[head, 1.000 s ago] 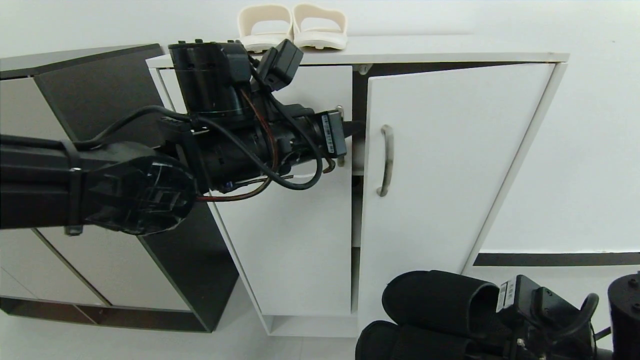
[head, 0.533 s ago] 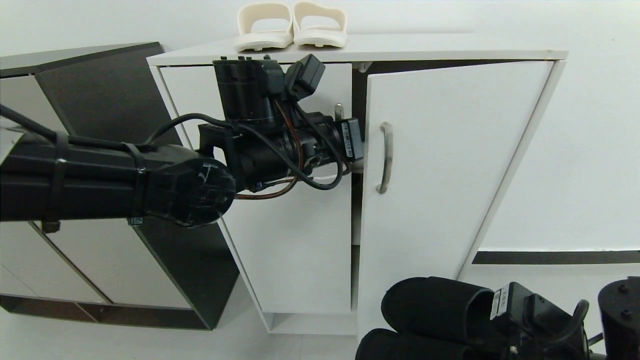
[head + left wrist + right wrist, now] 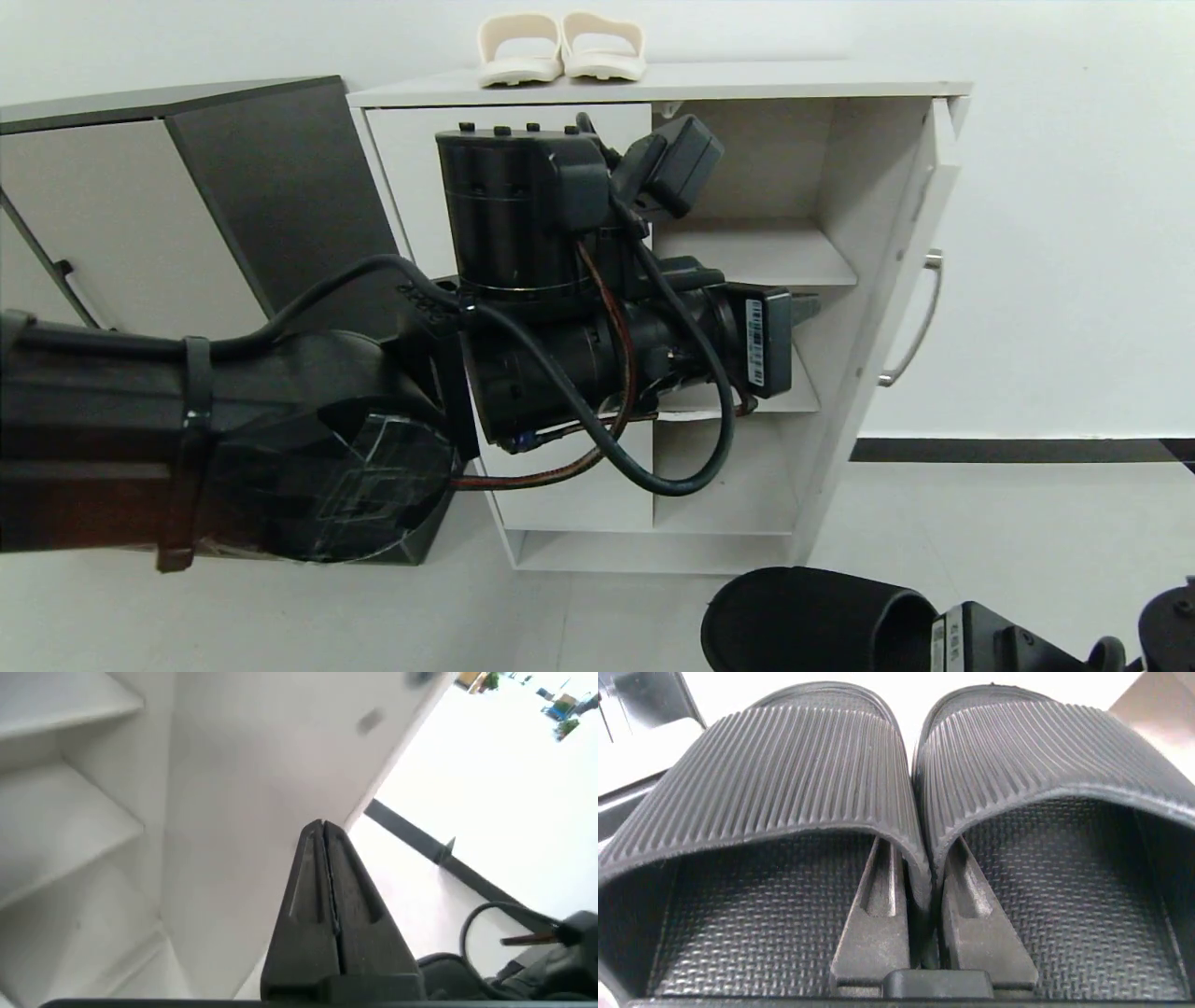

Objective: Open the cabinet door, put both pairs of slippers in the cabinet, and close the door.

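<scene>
The white cabinet (image 3: 653, 86) stands with its right door (image 3: 896, 280) swung wide, edge-on, its metal handle (image 3: 920, 317) facing right. Bare shelves (image 3: 756, 257) show inside. My left gripper (image 3: 805, 306) hangs shut and holding nothing in front of the open compartment, near the middle shelf; its fingers (image 3: 324, 873) are pressed together. A cream pair of slippers (image 3: 560, 47) rests on the cabinet top. My right gripper (image 3: 920, 915) is shut on the adjoining inner walls of the black slippers (image 3: 906, 784), held low in front of the cabinet (image 3: 812, 621).
A dark cabinet (image 3: 261, 187) with pale doors adjoins on the left. The left white door is closed behind my left arm. Pale floor (image 3: 980, 523) lies free right of the open door, with a black strip (image 3: 1008, 450) along the wall.
The right door went from slightly ajar to wide open as my left gripper pushed right past its edge. The head view shifted; the black slippers sit lower in it.
</scene>
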